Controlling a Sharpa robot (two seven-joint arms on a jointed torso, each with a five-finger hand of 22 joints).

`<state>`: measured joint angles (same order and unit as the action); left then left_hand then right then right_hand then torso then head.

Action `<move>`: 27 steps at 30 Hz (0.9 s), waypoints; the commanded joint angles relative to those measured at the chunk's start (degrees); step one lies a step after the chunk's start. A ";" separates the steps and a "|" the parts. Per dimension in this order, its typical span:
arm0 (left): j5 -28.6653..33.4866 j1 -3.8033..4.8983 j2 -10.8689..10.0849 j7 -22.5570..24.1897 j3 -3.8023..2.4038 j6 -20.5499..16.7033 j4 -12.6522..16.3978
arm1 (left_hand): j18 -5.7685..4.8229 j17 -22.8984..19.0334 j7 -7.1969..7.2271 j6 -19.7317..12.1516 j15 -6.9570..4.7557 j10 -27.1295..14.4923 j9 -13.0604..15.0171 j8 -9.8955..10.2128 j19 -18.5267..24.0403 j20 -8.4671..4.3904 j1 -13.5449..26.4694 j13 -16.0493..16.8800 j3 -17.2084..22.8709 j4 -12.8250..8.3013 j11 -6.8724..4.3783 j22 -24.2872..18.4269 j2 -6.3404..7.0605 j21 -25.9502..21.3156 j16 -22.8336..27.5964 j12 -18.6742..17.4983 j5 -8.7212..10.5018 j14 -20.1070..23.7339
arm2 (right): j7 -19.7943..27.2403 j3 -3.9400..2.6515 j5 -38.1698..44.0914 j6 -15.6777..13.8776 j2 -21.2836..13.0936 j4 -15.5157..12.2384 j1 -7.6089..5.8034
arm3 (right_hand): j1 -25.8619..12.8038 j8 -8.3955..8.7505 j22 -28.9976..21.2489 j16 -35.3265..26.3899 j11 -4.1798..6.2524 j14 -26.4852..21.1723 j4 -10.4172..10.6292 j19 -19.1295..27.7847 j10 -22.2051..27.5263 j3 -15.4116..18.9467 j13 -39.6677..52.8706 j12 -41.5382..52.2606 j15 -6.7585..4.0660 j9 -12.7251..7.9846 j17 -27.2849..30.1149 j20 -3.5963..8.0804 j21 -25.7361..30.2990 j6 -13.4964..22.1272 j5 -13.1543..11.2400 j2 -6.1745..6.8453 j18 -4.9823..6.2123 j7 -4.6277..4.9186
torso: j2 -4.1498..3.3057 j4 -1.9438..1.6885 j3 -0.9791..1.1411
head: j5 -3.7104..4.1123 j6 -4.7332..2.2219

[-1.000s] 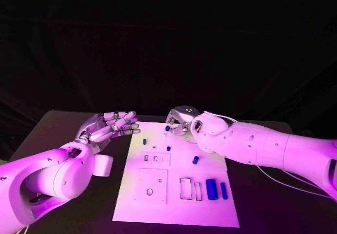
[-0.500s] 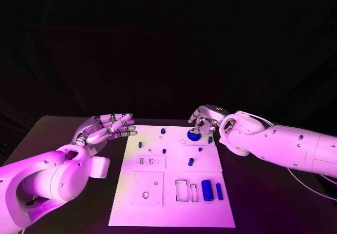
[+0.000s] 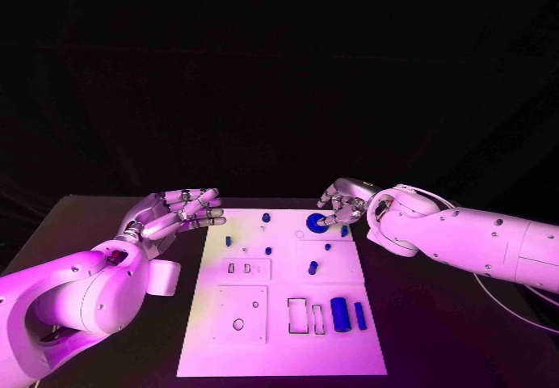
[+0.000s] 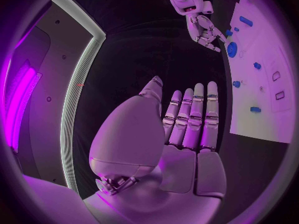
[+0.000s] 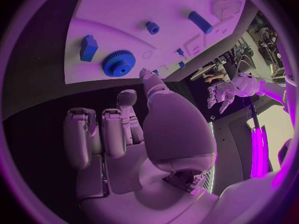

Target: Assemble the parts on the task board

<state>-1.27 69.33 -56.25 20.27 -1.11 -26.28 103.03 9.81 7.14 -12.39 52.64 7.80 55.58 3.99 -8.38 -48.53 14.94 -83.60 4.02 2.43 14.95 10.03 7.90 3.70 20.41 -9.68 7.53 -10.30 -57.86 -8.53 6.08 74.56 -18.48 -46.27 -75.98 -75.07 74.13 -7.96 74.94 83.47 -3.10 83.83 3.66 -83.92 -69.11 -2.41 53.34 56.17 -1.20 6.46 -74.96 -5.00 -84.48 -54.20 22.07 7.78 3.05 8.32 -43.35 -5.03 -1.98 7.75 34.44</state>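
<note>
The white task board (image 3: 279, 339) lies in the middle of the table. A blue gear (image 3: 317, 221) lies flat near its far right corner, with a small blue block (image 3: 345, 230) just beside it. My right hand (image 3: 342, 202) hovers at that corner with half-bent fingers and holds nothing. In the right wrist view its thumb tip (image 5: 144, 74) stops just short of the gear (image 5: 119, 63). My left hand (image 3: 181, 212) is raised off the board's far left corner, palm sideways and fingers close together, empty. The left wrist view shows the same gear (image 4: 232, 49) below the right hand (image 4: 206, 32).
Several small blue pegs (image 3: 266, 217) are scattered over the far half of the board. A thick blue cylinder (image 3: 339, 314) and a thin blue bar (image 3: 360, 316) lie at the near right beside rectangular slots (image 3: 297, 315). Black table surrounds the board.
My right hand has moved right along the board's far edge and drawn back slightly, and the blue gear now lies uncovered beside it. The left hand has stayed put.
</note>
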 commanded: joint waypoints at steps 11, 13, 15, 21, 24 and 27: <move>-0.25 0.07 0.15 0.19 -0.04 1.25 0.03 | 0.75 0.05 -0.28 -0.05 0.30 0.06 -0.07 0.35 -0.36 0.10 -0.40 -0.09 -0.30 0.17 0.22 0.06 0.01 0.28 0.23 -0.28 0.29 -0.14 | -0.75 0.13 0.18 3.75 2.79 3.92 0.81 | 1.41 -0.94 7.65 1.17 -0.41 3.90 0.67 -0.57 -0.98 1.23 3.93 3.79 0.52 0.26 -3.62 -0.57 -0.50 0.92 0.71 -0.60 -1.09 0.14 | -0.01 -0.08 -0.02 | -0.06 0.63; -0.25 0.07 0.15 0.19 -0.04 1.25 0.03 | 0.75 0.05 -0.28 -0.05 0.30 0.06 -0.07 0.35 -0.36 0.10 -0.40 -0.09 -0.30 0.17 0.22 0.06 0.01 0.28 0.23 -0.28 0.29 -0.14 | -0.80 0.14 0.33 3.87 2.97 4.26 0.85 | 1.52 -1.02 7.74 1.26 -0.41 3.93 0.73 -0.63 -1.14 1.28 4.38 4.22 0.53 0.28 -3.79 -0.58 -0.56 0.94 0.75 -0.67 -1.12 0.15 | -0.01 -0.10 -0.01 | -0.07 0.67; -0.25 0.07 0.15 0.18 -0.04 1.25 0.04 | 0.75 0.05 -0.28 -0.05 0.30 0.06 -0.07 0.35 -0.36 0.10 -0.40 -0.09 -0.30 0.17 0.22 0.06 0.01 0.28 0.23 -0.28 0.29 -0.14 | -0.83 0.14 0.47 3.97 3.11 4.63 0.88 | 1.66 -1.11 7.83 1.41 -0.42 3.98 0.80 -0.69 -1.34 1.33 4.90 4.73 0.55 0.31 -4.07 -0.60 -0.61 0.98 0.88 -0.75 -1.14 0.15 | 0.02 -0.13 -0.02 | 0.04 0.79; -0.25 0.07 0.11 0.16 -0.04 1.22 0.04 | 0.75 0.09 -0.24 0.00 0.29 0.12 -0.06 0.37 -0.37 0.09 -0.44 -0.08 -0.31 0.17 0.20 0.05 -0.01 0.30 0.26 -0.31 0.29 -0.21 | -0.77 0.16 0.56 4.48 3.28 5.41 0.91 | 2.00 -1.43 8.06 1.60 -0.42 4.03 0.98 -0.83 -1.55 1.43 5.80 5.62 0.57 0.41 -4.41 -0.63 -0.73 0.92 1.35 -0.99 -1.18 0.14 | 0.04 -0.09 -0.04 | 0.05 0.85; -0.25 0.07 0.09 0.15 -0.04 1.22 0.07 | 0.75 0.09 -0.24 0.00 0.29 0.12 -0.06 0.37 -0.37 0.09 -0.44 -0.08 -0.31 0.17 0.20 0.05 -0.01 0.30 0.26 -0.31 0.29 -0.21 | -0.72 0.20 0.53 4.91 3.45 5.59 0.95 | 2.32 -1.92 8.26 1.75 -0.33 4.06 1.11 -0.96 -1.77 1.43 6.55 6.34 0.53 0.58 -4.68 -0.62 -0.84 0.48 1.51 -1.27 -1.22 0.03 | 0.01 -0.13 -0.04 | 0.08 0.91; -0.25 0.07 0.08 0.13 -0.04 1.23 0.08 | 0.75 0.09 -0.24 0.00 0.29 0.12 -0.06 0.37 -0.37 0.09 -0.44 -0.08 -0.31 0.17 0.20 0.05 -0.01 0.30 0.26 -0.31 0.29 -0.21 | -0.68 0.23 0.70 5.24 3.65 5.68 1.07 | 2.70 -2.33 8.39 1.85 -0.23 4.08 1.13 -1.04 -2.03 1.29 7.20 6.97 0.45 0.72 -4.86 -0.59 -0.91 0.02 1.56 -1.60 -1.25 -0.10 | 0.00 -0.17 -0.02 | 0.11 0.91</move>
<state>-1.27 69.32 -56.25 20.17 -1.11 -26.08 102.99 9.81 7.14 -12.39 52.64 7.80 55.58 3.99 -8.38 -48.53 14.94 -83.60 4.02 2.43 14.95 10.03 7.90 3.70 20.41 -9.68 7.53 -10.30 -57.86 -9.13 6.28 74.47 -14.92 -42.75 -70.34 -74.10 76.42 -9.97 74.92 85.13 -3.29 84.02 4.66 -84.12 -70.78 -1.11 60.49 63.01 -1.02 7.10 -74.94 -5.21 -85.13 -53.86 23.27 5.97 2.44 8.14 -43.32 -5.16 -2.02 7.85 35.34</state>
